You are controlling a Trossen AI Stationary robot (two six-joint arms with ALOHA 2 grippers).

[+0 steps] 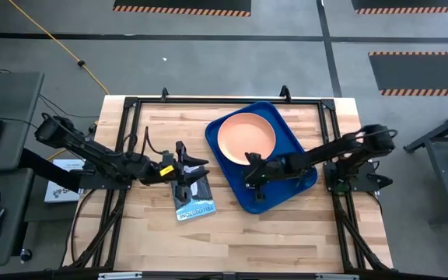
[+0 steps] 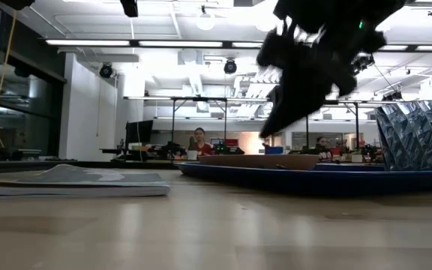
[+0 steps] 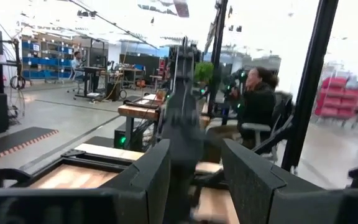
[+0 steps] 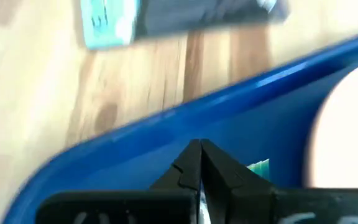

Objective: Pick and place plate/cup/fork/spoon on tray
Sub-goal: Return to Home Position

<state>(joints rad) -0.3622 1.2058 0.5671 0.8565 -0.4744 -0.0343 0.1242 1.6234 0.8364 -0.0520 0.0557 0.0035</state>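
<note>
The dark blue tray [image 1: 236,194] lies at the table's middle right, and the peach-orange plate [image 1: 246,134] rests flat on its far half. My right gripper [image 1: 249,177] is shut and hovers above the tray's near-left part, just in front of the plate [image 4: 347,124]. A small teal bit, seemingly of the fork [image 4: 260,166], shows beside one finger; the rest is hidden. My left gripper [image 1: 201,167] is open and empty, above the booklet's far end, pointing at the tray. The cup and the spoon are out of view. My right gripper's fingers are shut tip to tip [image 4: 201,149], pointing down at the tray floor. The teal bit [image 4: 260,166] shows right beside one finger. The fingers hide the rest, so I cannot tell whether they touch it.
A blue-and-white booklet [image 1: 195,204] lies on the wood left of the tray, under my left gripper. A black frame runs round the table's edges [image 1: 208,99]. Bare wood shows at the near side [image 1: 232,241]. People sit in the room beyond the table [image 2: 199,139].
</note>
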